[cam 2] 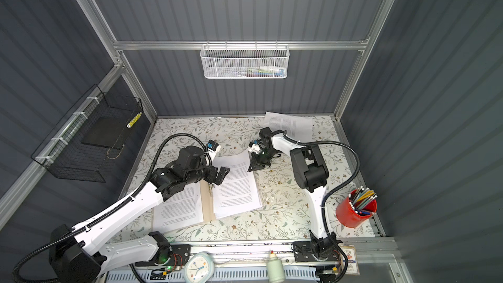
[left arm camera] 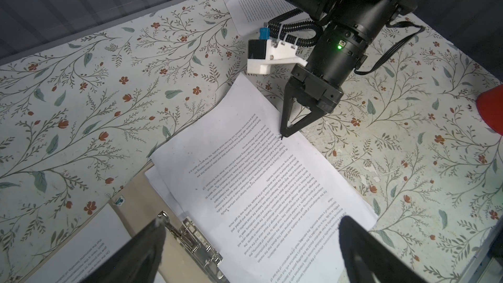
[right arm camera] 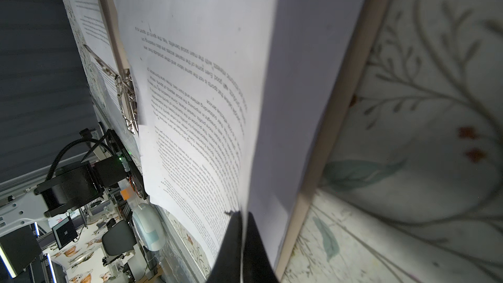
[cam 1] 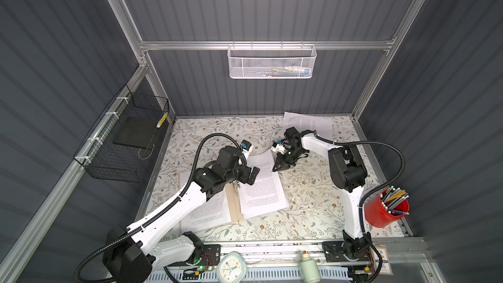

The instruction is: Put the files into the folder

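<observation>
Step in hand: seating a sheet on the right half of the open folder [cam 1: 233, 208], which lies flat on the flowered table [cam 1: 313, 194]. The files [cam 1: 206, 210] cover both halves of it; 1 loose sheet [cam 1: 307, 123] lies well apart, by the back wall.

The right gripper [cam 1: 275, 170] is closed on the right-hand edge of the top sheet [cam 1: 262, 186]; in the right wrist view the paper passes between its fingers [right arm camera: 231, 240] and that edge rides slightly raised. The left gripper [cam 1: 249, 176] hangs fully spread and empty above the metal clip [left arm camera: 196, 238] on the spine.

The top sheet's long axis runs from the near side of the table to the far side, roughly along the spine, slightly skewed to the sheets beneath; its text lines run across it.

Judged next: square the sheet to the stack, lay it flat, let go, then fetch the loose sheet.
</observation>
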Motion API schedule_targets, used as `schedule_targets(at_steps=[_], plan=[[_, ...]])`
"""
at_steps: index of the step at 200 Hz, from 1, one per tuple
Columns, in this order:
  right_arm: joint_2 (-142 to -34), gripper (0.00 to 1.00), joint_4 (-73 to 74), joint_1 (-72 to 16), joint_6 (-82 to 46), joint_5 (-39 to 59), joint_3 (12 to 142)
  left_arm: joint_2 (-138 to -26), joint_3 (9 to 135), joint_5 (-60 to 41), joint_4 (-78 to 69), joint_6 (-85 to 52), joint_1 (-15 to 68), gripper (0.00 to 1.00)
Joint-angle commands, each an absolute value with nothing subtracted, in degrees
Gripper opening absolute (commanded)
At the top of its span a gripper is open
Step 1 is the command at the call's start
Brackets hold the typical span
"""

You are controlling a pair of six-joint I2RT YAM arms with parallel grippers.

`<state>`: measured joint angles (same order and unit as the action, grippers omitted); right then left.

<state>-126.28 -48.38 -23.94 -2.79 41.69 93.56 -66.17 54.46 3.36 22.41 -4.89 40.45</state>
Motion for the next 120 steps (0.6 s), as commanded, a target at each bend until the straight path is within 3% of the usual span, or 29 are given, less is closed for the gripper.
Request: schedule_targets(at_steps=[1, 120], plan=[[-126.47, 0.07, -51.49, -24.0, -0.11, 40.42, 94.22, -66.53, 55.41, 2.46, 23.59, -4.63, 40.5, 1.0], [-128.28, 0.1, -52.82, -24.6, -0.24, 40.63, 97.5, -66.79, 55.39, 2.64, 23.79, -4.66, 40.52, 1.0]])
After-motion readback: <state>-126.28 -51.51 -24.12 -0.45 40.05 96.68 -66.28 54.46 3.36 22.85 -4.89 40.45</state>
